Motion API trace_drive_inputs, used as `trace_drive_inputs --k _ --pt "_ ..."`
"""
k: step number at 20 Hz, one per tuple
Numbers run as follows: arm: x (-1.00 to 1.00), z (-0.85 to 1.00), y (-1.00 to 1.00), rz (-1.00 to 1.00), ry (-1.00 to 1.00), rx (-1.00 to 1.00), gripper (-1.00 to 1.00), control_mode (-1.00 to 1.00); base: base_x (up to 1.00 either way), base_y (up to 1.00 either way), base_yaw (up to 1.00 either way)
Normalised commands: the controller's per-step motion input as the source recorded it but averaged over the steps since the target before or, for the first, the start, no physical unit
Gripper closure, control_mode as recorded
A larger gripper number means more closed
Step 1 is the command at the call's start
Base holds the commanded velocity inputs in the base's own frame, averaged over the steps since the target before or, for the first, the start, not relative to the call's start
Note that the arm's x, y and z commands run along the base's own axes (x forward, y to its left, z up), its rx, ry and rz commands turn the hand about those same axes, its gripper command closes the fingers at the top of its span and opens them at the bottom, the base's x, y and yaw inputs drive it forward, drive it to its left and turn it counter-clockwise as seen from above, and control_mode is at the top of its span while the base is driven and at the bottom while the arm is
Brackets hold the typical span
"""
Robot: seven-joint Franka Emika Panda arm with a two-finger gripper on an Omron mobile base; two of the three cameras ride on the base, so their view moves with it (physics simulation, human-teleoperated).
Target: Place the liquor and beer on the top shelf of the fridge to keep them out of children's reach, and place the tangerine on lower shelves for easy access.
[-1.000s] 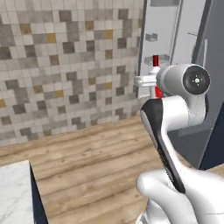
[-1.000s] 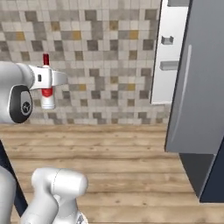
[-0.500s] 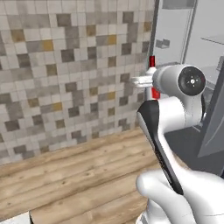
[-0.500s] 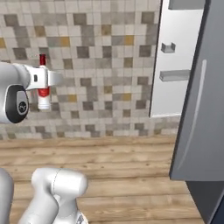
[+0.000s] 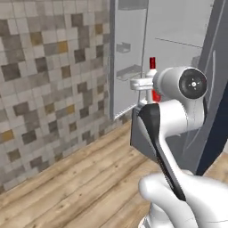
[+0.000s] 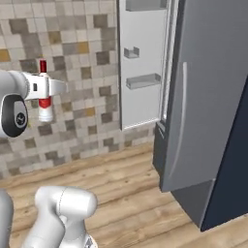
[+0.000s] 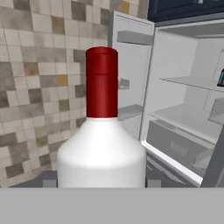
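While pinched upright in the hand (image 6: 46,89), liquor (image 7: 101,144) beside the open fridge (image 6: 203,97) door.

Liquor bottle (image 5: 152,75) in left base view: red cap, white shoulder and a bit of label show, body partly hidden behind the arm's round joint at 3 o'clock of it. In right base view the bottle (image 6: 45,99) is crossed by the white hand, label partly covered, a gripper finger showing past the bottle to the right. In hand view bottle (image 7: 102,140) base is cut off at 6 o'clock, label out of sight; finger tips (image 7: 49,178) barely peek beside it. Fridge (image 6: 203,97) cut off at 12 and 3 o'clock in right base view; interior hidden by its grey door. In hand view a dark item (image 7: 221,78) at 3 o'clock edge on a fridge shelf, cropped, can't identify.
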Motion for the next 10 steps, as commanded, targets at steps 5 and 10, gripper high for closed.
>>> trace_drive_inputs --k 5,10 --pt "0.0 0.0 0.0 0.0 0.0 0.0 1.0 1.0 0.49 0.44 -0.55" --pt "0.0 0.0 0.0 0.0 0.0 0.0 1.0 1.0 0.5 0.78 -0.45"
